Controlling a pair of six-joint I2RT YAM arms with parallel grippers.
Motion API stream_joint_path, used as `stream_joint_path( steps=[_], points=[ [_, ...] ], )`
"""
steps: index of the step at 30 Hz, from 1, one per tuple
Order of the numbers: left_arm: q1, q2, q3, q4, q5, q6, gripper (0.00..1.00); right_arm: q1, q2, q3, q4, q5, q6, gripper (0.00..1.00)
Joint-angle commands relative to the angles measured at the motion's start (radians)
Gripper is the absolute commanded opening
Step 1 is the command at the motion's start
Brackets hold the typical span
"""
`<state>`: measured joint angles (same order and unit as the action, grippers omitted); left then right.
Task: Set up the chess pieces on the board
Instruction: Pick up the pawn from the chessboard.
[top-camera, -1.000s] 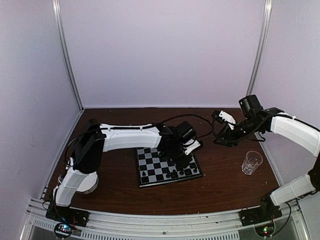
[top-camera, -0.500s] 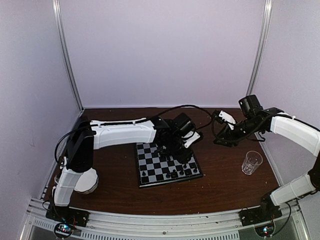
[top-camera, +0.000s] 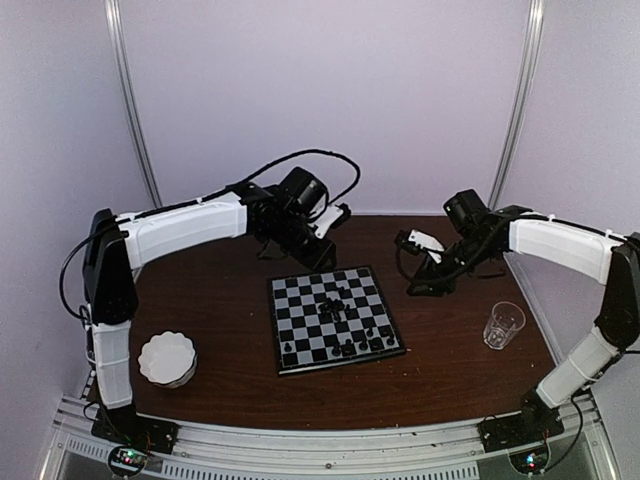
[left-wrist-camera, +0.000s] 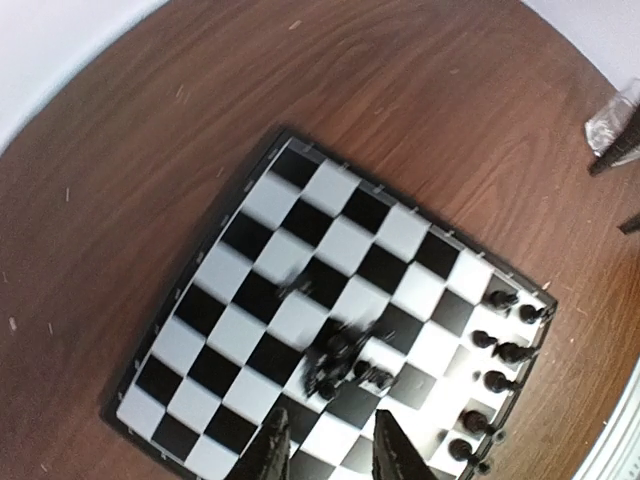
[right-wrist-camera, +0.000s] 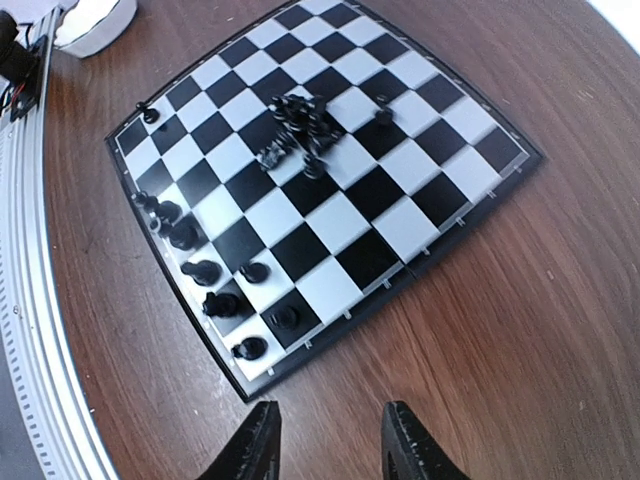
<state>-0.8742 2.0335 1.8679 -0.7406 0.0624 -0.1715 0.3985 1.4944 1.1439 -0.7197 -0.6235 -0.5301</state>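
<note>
The board (top-camera: 296, 300) lies flat mid-table. Tiny black chess pieces (top-camera: 335, 303) lie in a jumbled cluster near its centre, and several more stand in a row (top-camera: 352, 347) along its near edge. My left gripper (top-camera: 310, 238) hangs high behind the board, open and empty. In the left wrist view the gripper (left-wrist-camera: 335, 455) is above the board (left-wrist-camera: 265, 255), the cluster (left-wrist-camera: 340, 362) and the row (left-wrist-camera: 497, 352). My right gripper (top-camera: 412, 265) is open and empty over bare table right of the board. The right wrist view shows the gripper (right-wrist-camera: 330, 450), the board (right-wrist-camera: 430, 165), the cluster (right-wrist-camera: 300, 125) and the row (right-wrist-camera: 200, 270).
A round white scalloped dish (top-camera: 167, 358) sits near the front left and shows in the right wrist view (right-wrist-camera: 95, 18). A clear cup (top-camera: 503, 324) stands at the right. The aluminium rail (top-camera: 320, 445) runs along the near edge. Enclosure walls stand close behind and beside.
My left arm has lifted off the board and drawn back to the far side, uncovering the cluster of pieces at the centre. My right gripper has shifted a little left, towards the board.
</note>
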Motion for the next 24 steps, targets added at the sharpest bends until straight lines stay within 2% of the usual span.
stream_joint_path(
  steps=[1, 5, 14, 24],
  points=[
    [0.104, -0.074, -0.169, 0.078, 0.157, -0.134, 0.29, 0.081, 0.126, 0.123, -0.031, 0.065, -0.006, 0.35],
    [0.144, -0.136, -0.318, 0.222, 0.162, -0.193, 0.31, 0.135, 0.291, 0.29, -0.048, 0.112, 0.048, 0.34],
    [0.145, -0.188, -0.382, 0.247, 0.175, -0.213, 0.35, 0.198, 0.58, 0.575, -0.109, 0.187, 0.073, 0.41],
    [0.16, -0.253, -0.418, 0.285, 0.189, -0.257, 0.37, 0.213, 0.735, 0.727, -0.105, 0.213, 0.113, 0.43]
  ],
)
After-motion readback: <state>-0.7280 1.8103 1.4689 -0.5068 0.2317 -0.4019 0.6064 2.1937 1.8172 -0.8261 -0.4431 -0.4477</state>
